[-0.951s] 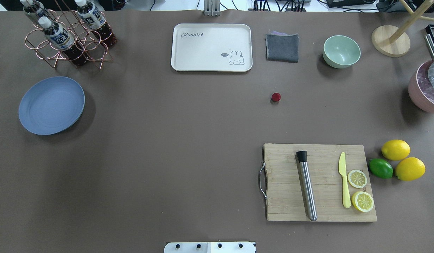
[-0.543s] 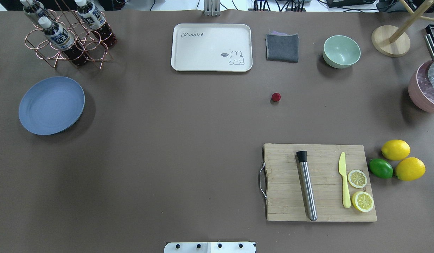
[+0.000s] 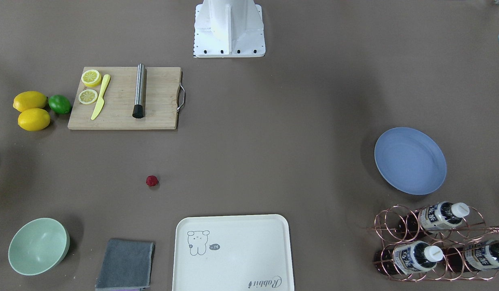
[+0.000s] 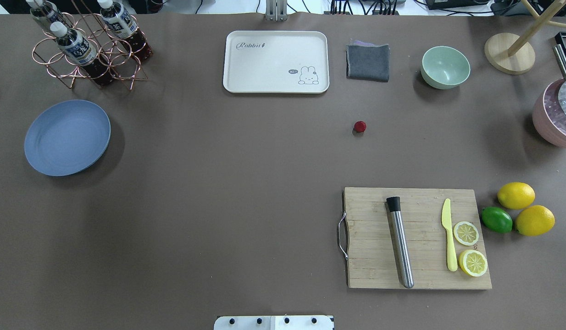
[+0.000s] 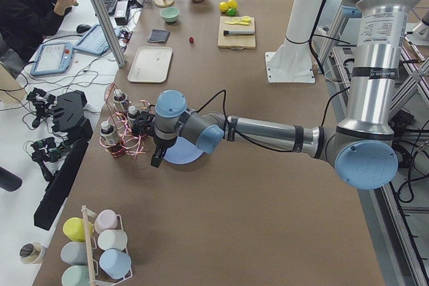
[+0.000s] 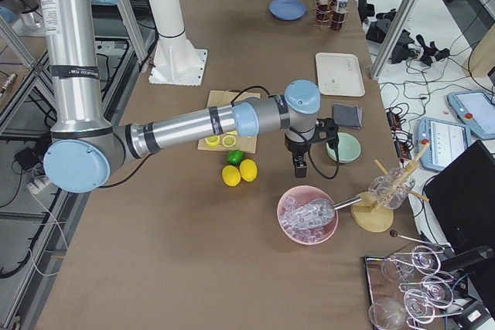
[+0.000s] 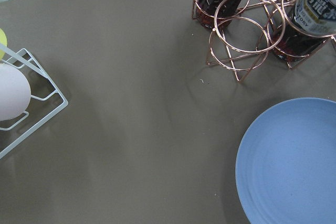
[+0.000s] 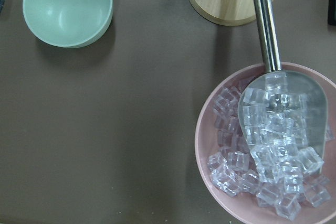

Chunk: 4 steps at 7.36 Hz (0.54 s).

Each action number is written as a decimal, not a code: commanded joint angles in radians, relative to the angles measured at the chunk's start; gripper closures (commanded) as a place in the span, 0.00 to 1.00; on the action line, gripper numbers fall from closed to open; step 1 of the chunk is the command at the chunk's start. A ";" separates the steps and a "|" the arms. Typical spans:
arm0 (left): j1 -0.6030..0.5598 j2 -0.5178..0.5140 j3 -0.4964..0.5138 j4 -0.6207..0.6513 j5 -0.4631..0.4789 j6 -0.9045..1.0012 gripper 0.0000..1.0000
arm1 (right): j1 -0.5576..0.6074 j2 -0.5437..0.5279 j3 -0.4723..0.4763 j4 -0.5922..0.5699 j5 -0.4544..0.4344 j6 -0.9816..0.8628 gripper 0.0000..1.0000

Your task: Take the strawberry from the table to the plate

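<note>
Dark-red strawberry (image 4: 360, 126): on table (image 4: 219, 183), robot's right half
Nearer: right gripper (image 6: 300, 168); left gripper (image 5: 159, 159) hovers by plate (image 4: 67, 137)
Grip state: cannot tell, either

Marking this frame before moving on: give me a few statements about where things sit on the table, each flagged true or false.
1. The small dark-red strawberry lies on the brown-grey table, apart from the round periwinkle-blue plate. True.
2. The two lemon slices lie on the blue plate. False: they lie on the wooden cutting board, beside the yellow knife.
3. The mint-green bowl stands near the folded grey cloth. True.
4. The steel scoop rests in the mint-green bowl. False: it rests in the pink bowl filled with ice cubes.
</note>
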 commanded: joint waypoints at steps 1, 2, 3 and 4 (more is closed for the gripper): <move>0.046 -0.010 0.114 -0.204 0.002 -0.133 0.01 | -0.060 0.054 -0.004 0.000 0.001 0.084 0.00; 0.098 -0.014 0.171 -0.305 0.007 -0.210 0.01 | -0.083 0.064 -0.004 0.009 -0.001 0.104 0.00; 0.126 -0.019 0.205 -0.353 0.008 -0.233 0.01 | -0.110 0.064 -0.016 0.094 -0.007 0.182 0.00; 0.151 -0.026 0.225 -0.358 0.019 -0.235 0.02 | -0.147 0.062 -0.042 0.192 -0.010 0.289 0.00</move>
